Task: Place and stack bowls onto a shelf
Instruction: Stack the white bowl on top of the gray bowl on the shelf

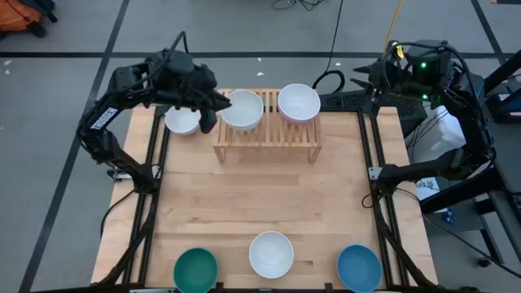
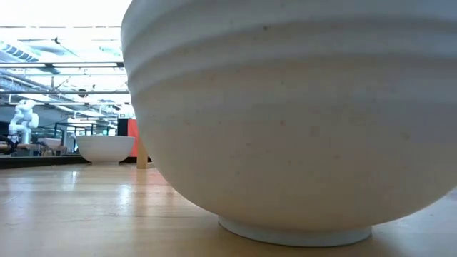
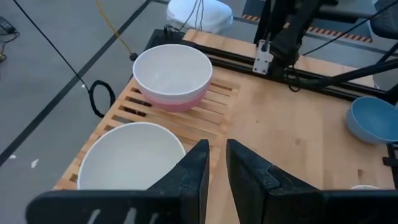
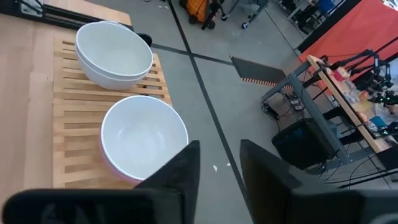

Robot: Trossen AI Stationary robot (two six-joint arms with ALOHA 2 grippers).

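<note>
The light wooden shelf (image 1: 269,140) stands at the table's far side. On its left part sit white bowls (image 1: 242,109), which look like two nested ones (image 4: 115,55). On its right part a white bowl rests in a pink bowl (image 1: 299,103). A single white bowl (image 1: 182,120) stands on the table left of the shelf. My left gripper (image 3: 216,143) hovers over the shelf's left end, its fingers a little apart with nothing between them. My right gripper (image 4: 219,144) is open and drawn back beyond the table's far right corner.
Near the front edge stand a teal bowl (image 1: 195,270), a white bowl (image 1: 271,254) and a blue bowl (image 1: 359,268). The white one fills the low view (image 2: 285,121). Bare wood lies between them and the shelf. Black rails (image 1: 373,163) run along both table sides.
</note>
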